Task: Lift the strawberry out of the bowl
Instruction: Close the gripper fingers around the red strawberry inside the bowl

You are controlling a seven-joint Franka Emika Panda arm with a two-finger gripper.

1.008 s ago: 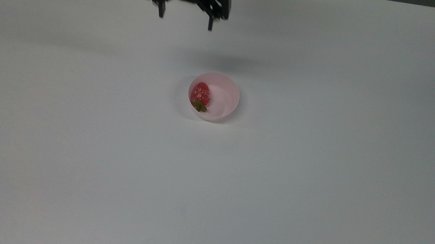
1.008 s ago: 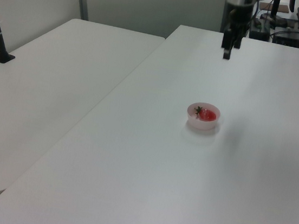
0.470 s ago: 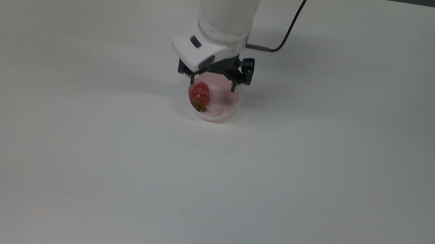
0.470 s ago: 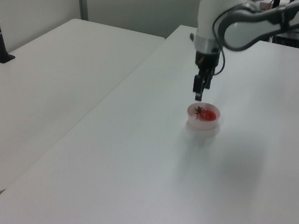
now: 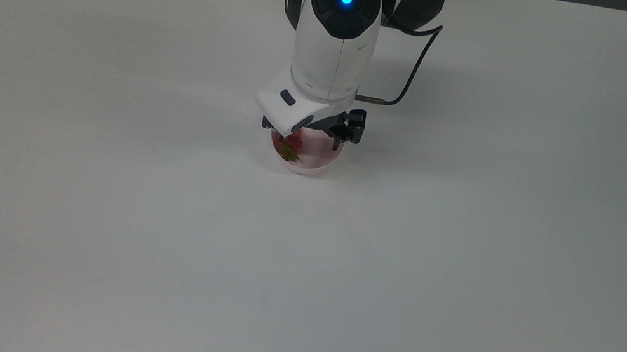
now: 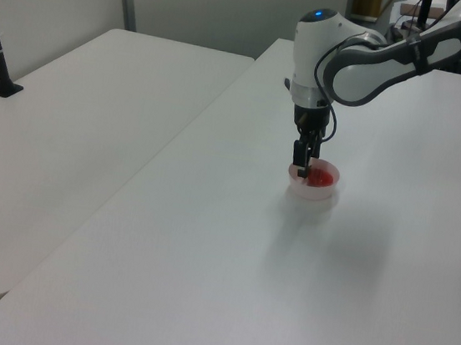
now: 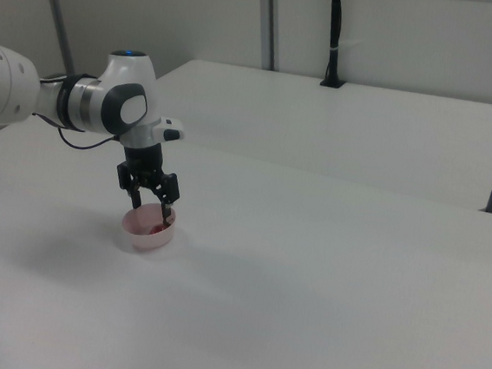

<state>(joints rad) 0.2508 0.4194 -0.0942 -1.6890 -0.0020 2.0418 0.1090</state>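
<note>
A: Pincer status? Report the gripper point(image 7: 150, 211) first.

B: The gripper hangs from the arm point(image 7: 79, 103) at left of centre in the right view. Its two fingers point(image 7: 166, 215) stand apart, pointing down, their tips at the rim of the bowl point(image 7: 153, 237). They are not clamped on anything.

A: Scene items, largest first.

B: The table point(image 5: 466, 261) is white and fills most of the top view. The arm point(image 5: 336, 44) enters from the upper centre of the top view, with a blue light on its housing. The gripper point(image 5: 307, 136) covers the upper part of the bowl point(image 5: 312, 166), just above centre.

A: Location of the task object?

B: The strawberry point(image 5: 291, 145) lies inside the bowl, against the wall on the top view's left, green cap toward the lower edge. In the left view, the strawberry point(image 6: 322, 179) shows red inside the bowl point(image 6: 316, 191), right of centre, with the gripper point(image 6: 302, 166) directly above.
</note>
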